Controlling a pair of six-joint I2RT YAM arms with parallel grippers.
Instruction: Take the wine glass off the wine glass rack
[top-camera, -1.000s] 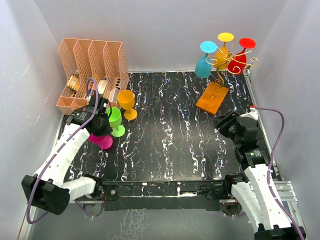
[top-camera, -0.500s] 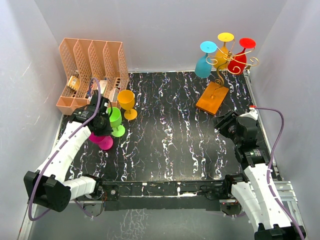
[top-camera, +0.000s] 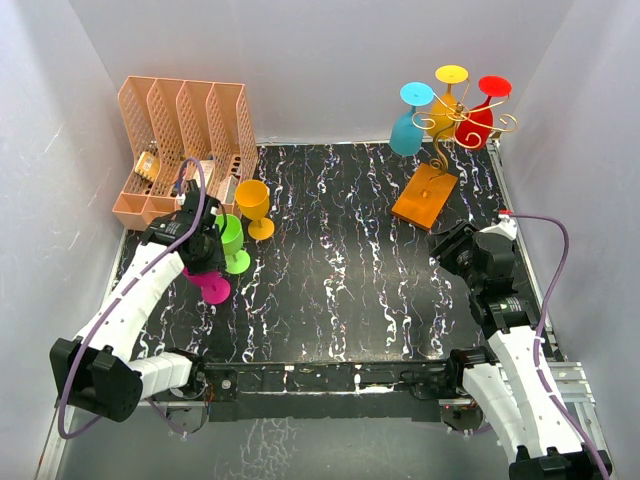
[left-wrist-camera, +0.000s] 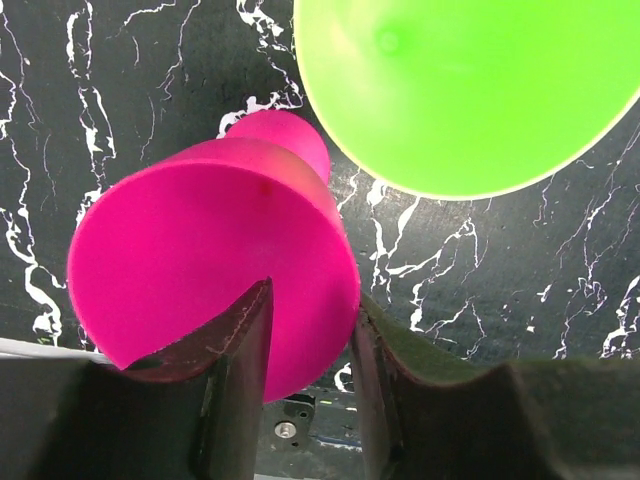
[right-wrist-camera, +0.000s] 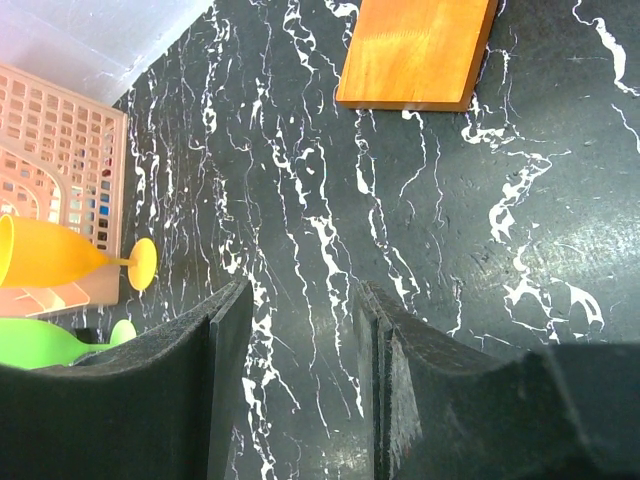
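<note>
Our left gripper (left-wrist-camera: 312, 297) is releasing the magenta plastic wine glass (left-wrist-camera: 200, 240) near the desk's left edge. Our right gripper (right-wrist-camera: 305, 290) gapes empty.

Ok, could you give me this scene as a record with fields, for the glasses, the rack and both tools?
rack: gold wire stand, far right, on orange-brown base
on rack: blue glass, yellow glass, red glass, hanging upside down
off rack: orange glass and green glass upright at left, pink glass beside them
left tool: at the pink glass, pink between its fingers, grip unclear
right tool: open, empty, above table
other: peach file organizer, far left
</note>
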